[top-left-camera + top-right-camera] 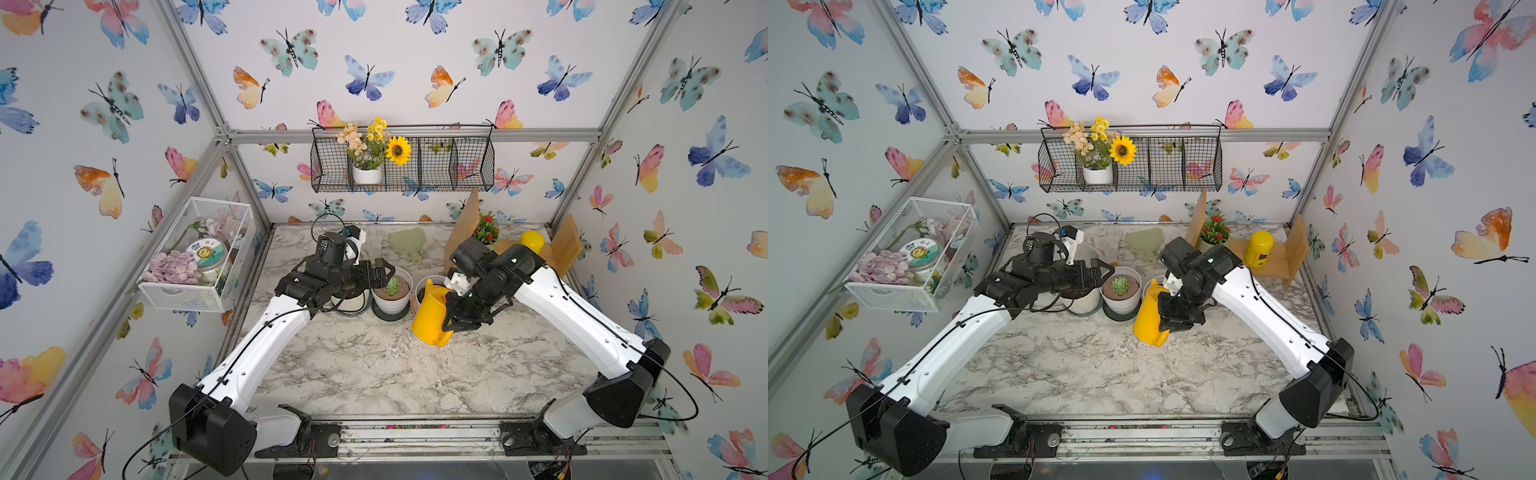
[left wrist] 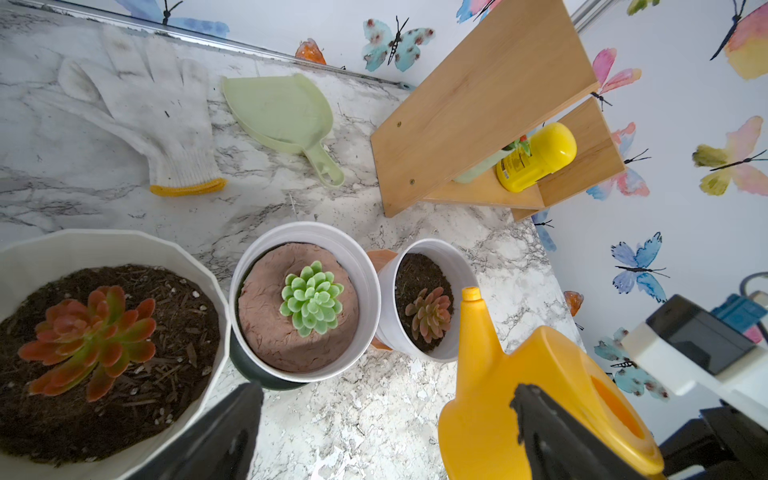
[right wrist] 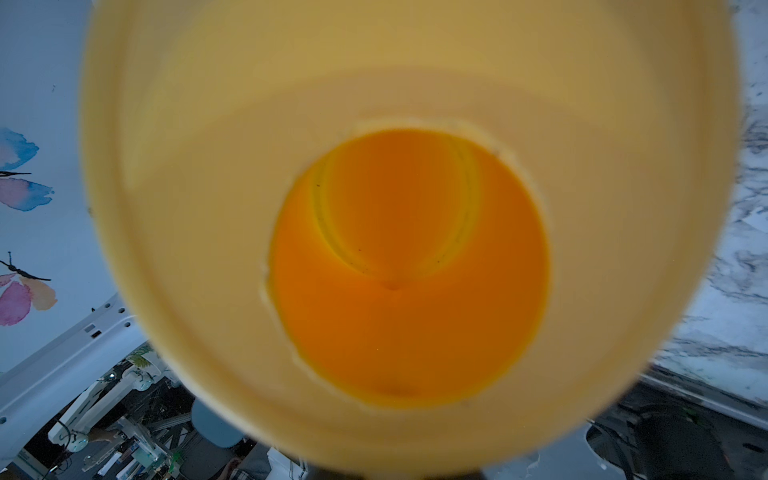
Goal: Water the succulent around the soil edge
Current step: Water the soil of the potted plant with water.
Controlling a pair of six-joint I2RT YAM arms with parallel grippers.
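Observation:
Three potted succulents stand in a row: a green one [image 2: 311,298] [image 1: 392,286] [image 1: 1120,285] in a white pot [image 2: 357,266] of pale brown soil, a small reddish one [image 2: 430,313] in a white pot [image 2: 453,257] of dark soil, and a large red one [image 2: 89,336] in a wide pot. My right gripper [image 1: 451,324] [image 1: 1169,322] is shut on a yellow watering can [image 1: 430,316] [image 1: 1148,318] [image 3: 407,266]. The can's spout [image 2: 471,293] ends at the rim of the small reddish succulent's pot. No water shows. My left gripper [image 2: 386,432] [image 1: 386,272] hovers open beside the green succulent's pot.
A white glove [image 2: 137,104] and a pale green scoop [image 2: 286,116] lie behind the pots. A wooden shelf [image 2: 478,104] with a yellow bottle [image 2: 536,158] stands at the back right. A black wire basket [image 1: 403,166] and a white mesh basket [image 1: 199,253] hang on the walls.

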